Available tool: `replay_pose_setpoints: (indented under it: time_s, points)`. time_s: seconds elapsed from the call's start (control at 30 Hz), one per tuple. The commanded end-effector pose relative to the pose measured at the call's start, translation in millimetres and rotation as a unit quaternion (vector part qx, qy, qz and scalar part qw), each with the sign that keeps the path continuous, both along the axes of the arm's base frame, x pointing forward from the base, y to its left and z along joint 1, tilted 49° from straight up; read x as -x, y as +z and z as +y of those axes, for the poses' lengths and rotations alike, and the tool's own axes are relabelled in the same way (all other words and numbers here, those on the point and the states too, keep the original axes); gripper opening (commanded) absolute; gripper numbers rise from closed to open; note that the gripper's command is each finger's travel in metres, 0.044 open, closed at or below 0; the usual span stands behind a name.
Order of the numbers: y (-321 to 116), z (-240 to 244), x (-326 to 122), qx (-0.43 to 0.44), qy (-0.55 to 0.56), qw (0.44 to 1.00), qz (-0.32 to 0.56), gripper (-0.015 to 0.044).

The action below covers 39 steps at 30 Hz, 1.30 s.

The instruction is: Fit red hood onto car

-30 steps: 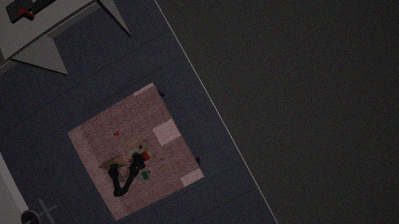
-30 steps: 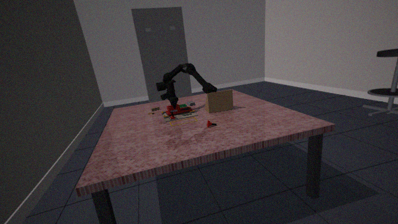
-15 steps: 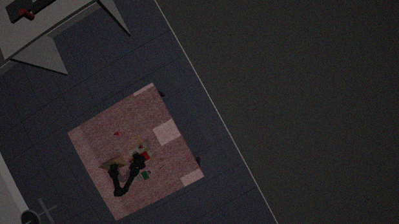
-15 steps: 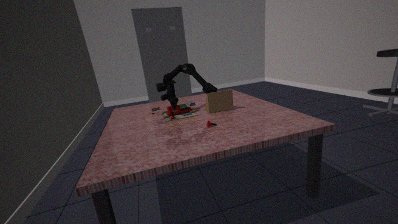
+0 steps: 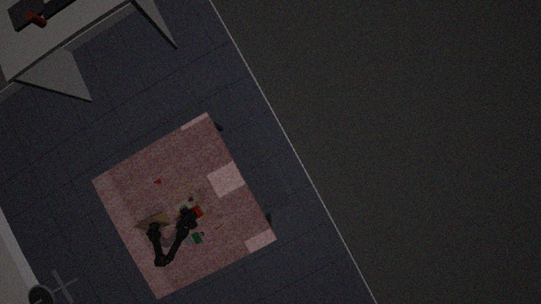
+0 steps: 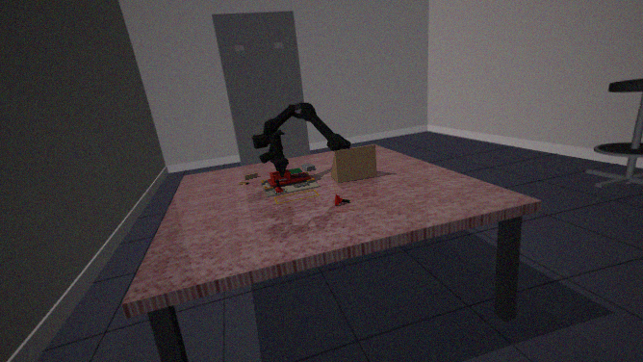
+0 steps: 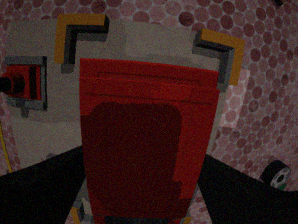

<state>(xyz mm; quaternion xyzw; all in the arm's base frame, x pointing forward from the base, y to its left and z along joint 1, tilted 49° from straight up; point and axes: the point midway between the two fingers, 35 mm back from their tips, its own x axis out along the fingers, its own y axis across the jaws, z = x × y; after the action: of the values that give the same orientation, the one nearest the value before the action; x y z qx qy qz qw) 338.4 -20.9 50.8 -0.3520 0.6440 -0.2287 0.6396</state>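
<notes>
The red hood (image 7: 132, 155) (image 6: 275, 177) is between the fingers of my gripper (image 7: 143, 154) (image 6: 282, 172), which is shut on its sides. The hood is over one end of the red chassis (image 6: 302, 179), close to the deck; a red strip shows beyond its far edge in the wrist view, and I cannot tell clearly where hood and chassis part. The chassis is in the jig, a grey plate (image 7: 145, 37) with orange corner brackets (image 7: 82, 21) (image 7: 220, 39). The pegs, corner holes and engine block are hidden, so I cannot tell whether the pegs are in the holes or the hood is flat.
A small red part (image 7: 31, 81) (image 6: 279, 190) sits in a grey holder beside the chassis. A tan block (image 6: 356, 164) stands near the arm's base. A red-and-black piece (image 6: 338, 199) (image 5: 158, 181), a green part (image 5: 197, 237) and a wheel (image 7: 276, 175) lie around the jig.
</notes>
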Motion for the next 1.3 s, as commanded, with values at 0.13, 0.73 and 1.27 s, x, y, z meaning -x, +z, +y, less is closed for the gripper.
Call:
replay_pose_setpoints:
  time_s: [0.13, 0.73, 1.27]
  points:
    - [2.2, 2.4, -0.1, 0.001, 0.000, 1.000, -0.001, 0.0000]
    - [0.2, 0.2, -0.3, 0.001, 0.000, 1.000, -0.001, 0.0000]
    - [-3.6, -4.2, -0.7, 0.001, 0.001, 1.000, -0.002, 0.0000]
